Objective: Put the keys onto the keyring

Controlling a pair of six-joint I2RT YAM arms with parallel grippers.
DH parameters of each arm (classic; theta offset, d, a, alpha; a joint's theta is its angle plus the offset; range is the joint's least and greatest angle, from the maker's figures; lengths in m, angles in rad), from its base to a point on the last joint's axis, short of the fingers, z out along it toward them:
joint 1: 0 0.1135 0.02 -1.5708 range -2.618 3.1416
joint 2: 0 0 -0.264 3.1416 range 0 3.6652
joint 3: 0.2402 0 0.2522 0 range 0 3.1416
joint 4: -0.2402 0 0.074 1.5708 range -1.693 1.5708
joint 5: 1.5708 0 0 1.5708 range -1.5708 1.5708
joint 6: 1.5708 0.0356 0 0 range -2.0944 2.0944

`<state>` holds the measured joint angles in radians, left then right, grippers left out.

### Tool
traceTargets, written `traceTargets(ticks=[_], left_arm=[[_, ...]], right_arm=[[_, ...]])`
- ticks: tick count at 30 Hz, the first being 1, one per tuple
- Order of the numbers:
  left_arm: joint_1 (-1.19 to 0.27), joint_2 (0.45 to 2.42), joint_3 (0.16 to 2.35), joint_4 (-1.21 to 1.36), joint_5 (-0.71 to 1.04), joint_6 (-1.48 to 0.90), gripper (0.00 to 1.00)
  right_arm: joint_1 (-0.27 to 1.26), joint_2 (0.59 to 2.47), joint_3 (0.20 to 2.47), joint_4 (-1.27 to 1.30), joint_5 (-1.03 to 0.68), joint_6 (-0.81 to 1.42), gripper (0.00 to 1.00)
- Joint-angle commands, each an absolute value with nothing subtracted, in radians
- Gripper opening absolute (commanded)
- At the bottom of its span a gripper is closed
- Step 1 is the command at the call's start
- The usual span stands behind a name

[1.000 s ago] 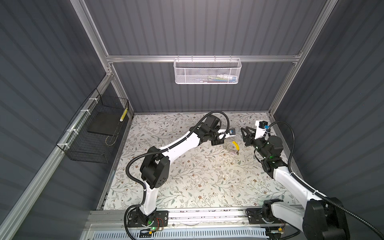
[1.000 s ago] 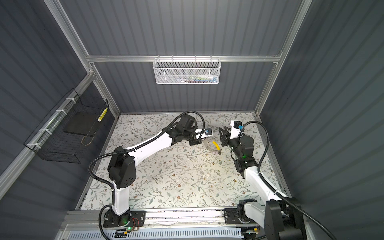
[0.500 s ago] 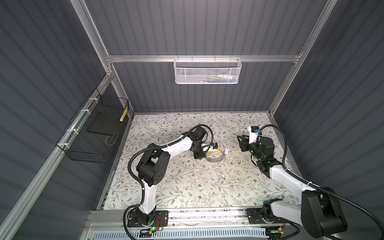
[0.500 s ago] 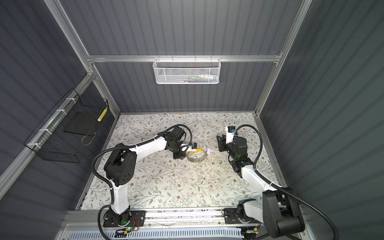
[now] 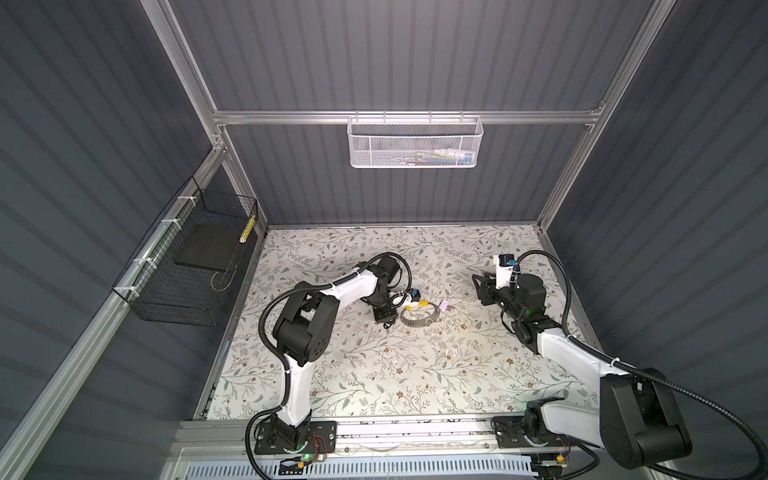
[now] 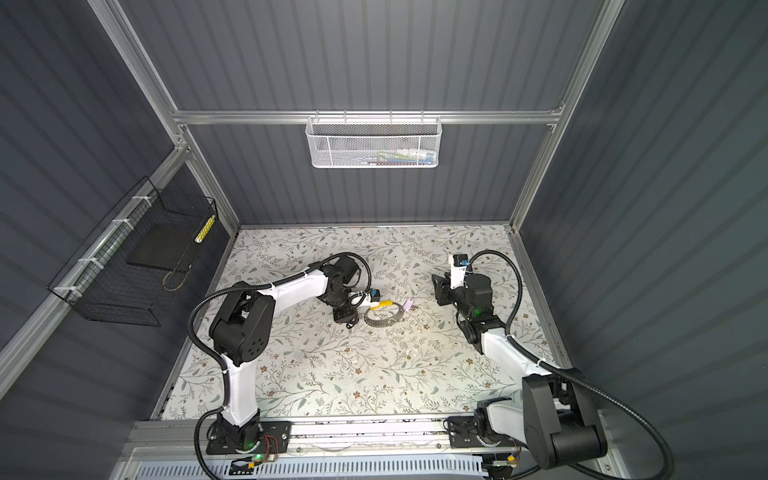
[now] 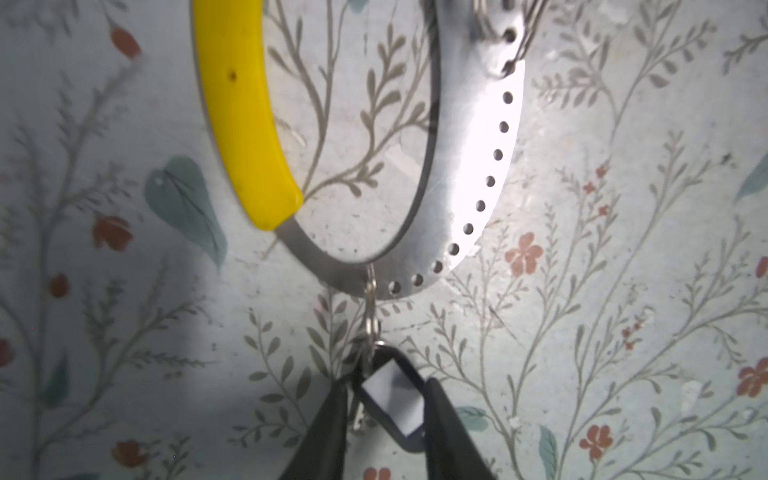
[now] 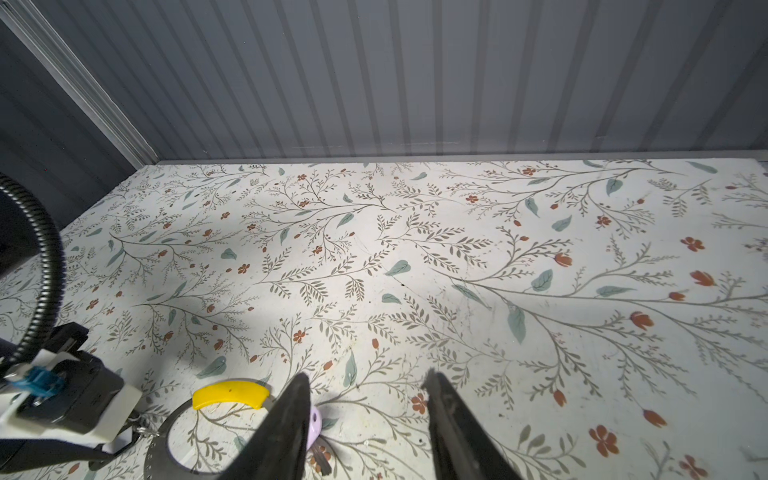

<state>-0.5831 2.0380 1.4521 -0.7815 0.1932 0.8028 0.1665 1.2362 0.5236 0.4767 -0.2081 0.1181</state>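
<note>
Keyring point(image 5: 409, 323) central on table point(image 5: 374, 374), edges seemingly far.

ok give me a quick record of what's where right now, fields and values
keyring: lying on table, yellow sleeve on it
black-rimmed tag: looks joined to the hoop by a small metal link
left gripper: jaws flank that tag; grip unclear
lilac-tagged key: at the hoop's rim, attachment unclear
right gripper: open, nothing between its fingers
</note>
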Motion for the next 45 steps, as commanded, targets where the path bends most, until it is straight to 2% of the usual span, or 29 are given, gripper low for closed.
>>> traceTargets(ticks=[1, 10, 17, 21, 24, 25, 26, 28, 33, 45], left_arm=[[-0.559, 2.030, 1.459, -0.854, 0.168, 0.773, 0.44], [-0.463, 1.853, 1.367, -0.690, 0.189, 0.650, 0.55], [-0.277, 1.543, 0.941, 0.029, 0.028, 0.326, 0.64], [-0.180, 1.481, 0.725, 0.345, -0.103, 0.179, 0.67], [-0.137, 1.486, 0.601, 0.539, -0.184, 0.135, 0.67], [-0.126, 1.494, 0.563, 0.609, -0.186, 0.128, 0.67], [-0.112, 1.505, 0.540, 0.651, -0.196, 0.085, 0.67], [-0.093, 1.518, 0.508, 0.697, -0.181, 0.052, 0.67], [-0.084, 1.589, 0.355, 1.019, -0.147, 0.052, 0.67], [-0.084, 1.708, 0.331, 1.172, -0.076, 0.084, 0.67]], right_arm=[[0.172, 1.213, 0.545, 0.439, -0.192, 0.088, 0.50], [0.164, 1.188, 0.555, 0.391, -0.139, 0.046, 0.55], [0.087, 1.180, 0.493, 0.413, -0.073, 0.019, 0.64], [0.051, 1.184, 0.378, 0.557, -0.045, 0.010, 0.67], [0.042, 1.200, 0.285, 0.746, -0.037, -0.017, 0.77], [0.036, 1.203, 0.275, 0.779, -0.051, -0.031, 0.83], [0.028, 1.226, 0.262, 0.846, -0.059, -0.033, 0.99], [0.013, 1.240, 0.276, 0.830, -0.101, -0.034, 0.99], [-0.030, 1.270, 0.340, 0.745, -0.151, -0.006, 0.99], [-0.061, 1.294, 0.316, 0.824, -0.197, -0.019, 0.99]])
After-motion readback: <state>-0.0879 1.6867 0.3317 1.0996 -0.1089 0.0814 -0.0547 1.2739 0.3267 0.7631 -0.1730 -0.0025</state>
